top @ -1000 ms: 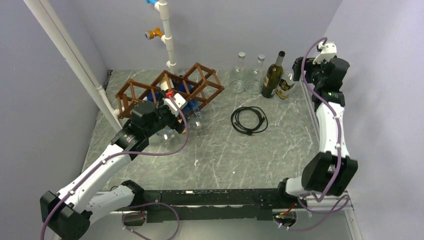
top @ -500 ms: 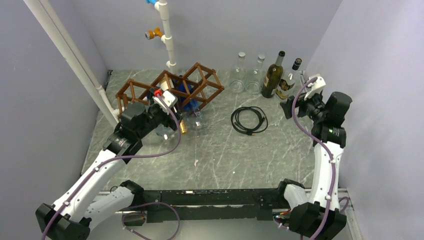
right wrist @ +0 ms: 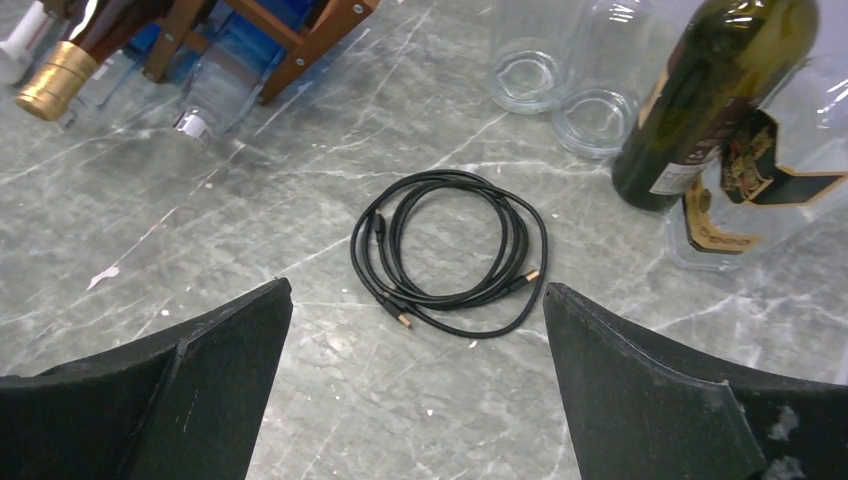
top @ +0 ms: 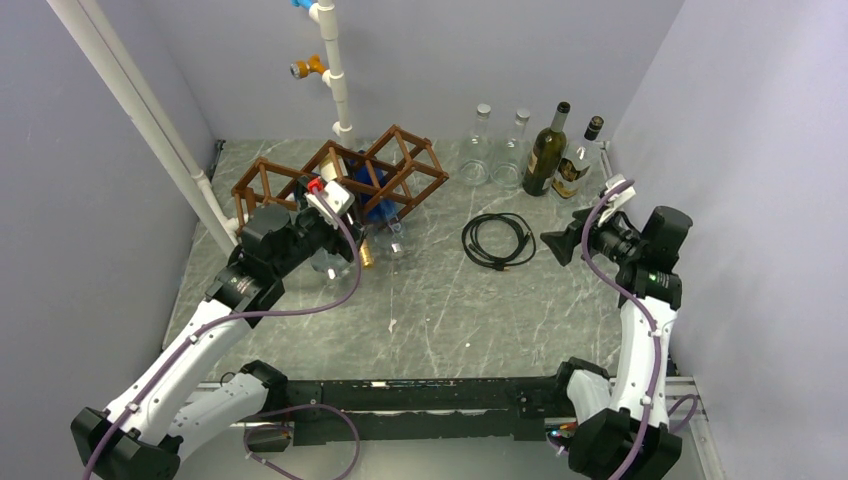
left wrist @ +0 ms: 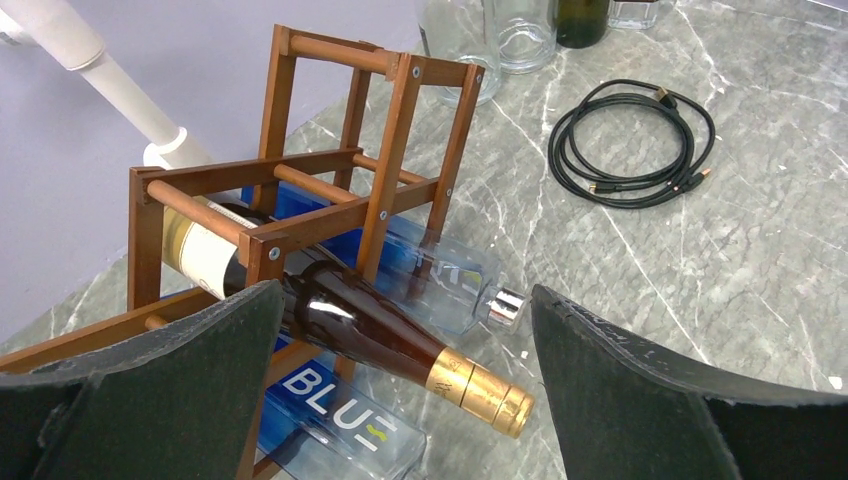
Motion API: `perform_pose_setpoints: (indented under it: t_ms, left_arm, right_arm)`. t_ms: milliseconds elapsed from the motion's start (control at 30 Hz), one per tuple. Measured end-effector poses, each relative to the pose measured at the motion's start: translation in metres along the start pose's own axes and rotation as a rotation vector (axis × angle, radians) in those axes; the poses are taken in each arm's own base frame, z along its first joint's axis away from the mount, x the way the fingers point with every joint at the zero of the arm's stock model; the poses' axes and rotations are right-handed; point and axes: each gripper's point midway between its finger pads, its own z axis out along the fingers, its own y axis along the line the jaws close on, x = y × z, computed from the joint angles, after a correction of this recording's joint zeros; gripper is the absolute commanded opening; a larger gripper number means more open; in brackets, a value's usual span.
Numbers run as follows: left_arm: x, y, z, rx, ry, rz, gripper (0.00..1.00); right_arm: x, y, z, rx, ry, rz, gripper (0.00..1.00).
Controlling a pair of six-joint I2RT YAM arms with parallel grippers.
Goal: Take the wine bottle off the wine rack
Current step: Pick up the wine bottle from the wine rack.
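Note:
The wine rack (top: 340,172), a brown wooden lattice (left wrist: 385,200), stands at the back left of the table. A dark wine bottle (left wrist: 365,325) with a pale label and gold foil neck (top: 366,256) lies in one of its cells, neck sticking out toward me. My left gripper (left wrist: 407,295) hovers open just in front of that neck, a finger on either side and touching nothing. Far to the right, my right gripper (top: 560,243) hangs open and empty above the table (right wrist: 416,288). The gold neck also shows in the right wrist view's top left corner (right wrist: 52,76).
Two clear blue bottles (left wrist: 330,415) lie under and beside the rack, one with a silver cap (left wrist: 505,305). A coiled black cable (top: 498,240) lies mid-table. Two empty glass bottles (top: 480,145), a dark green bottle (top: 546,152) and a labelled clear bottle (top: 578,160) stand at the back right. A white pipe (top: 333,70) rises behind the rack.
My right arm has swung down and inward from the standing bottles at the back right, its jaws widening. My left gripper drew back a little from the rack, uncovering the gold neck.

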Motion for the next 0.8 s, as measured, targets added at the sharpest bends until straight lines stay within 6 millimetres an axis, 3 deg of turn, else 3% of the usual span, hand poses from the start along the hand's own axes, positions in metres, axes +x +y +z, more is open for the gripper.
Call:
perform_pose_setpoints:
  t_ms: [433, 800]
  left_arm:
    - [0.003, -0.008, 0.004, 0.042, 0.008, -0.029, 1.0]
    - [0.017, -0.023, 0.007, 0.083, 0.028, -0.149, 0.99]
  right_arm:
    - [0.013, 0.005, 0.016, -0.138, -0.017, 0.072, 0.99]
    - [0.045, 0.011, 0.021, -0.204, 0.018, 0.058, 0.99]
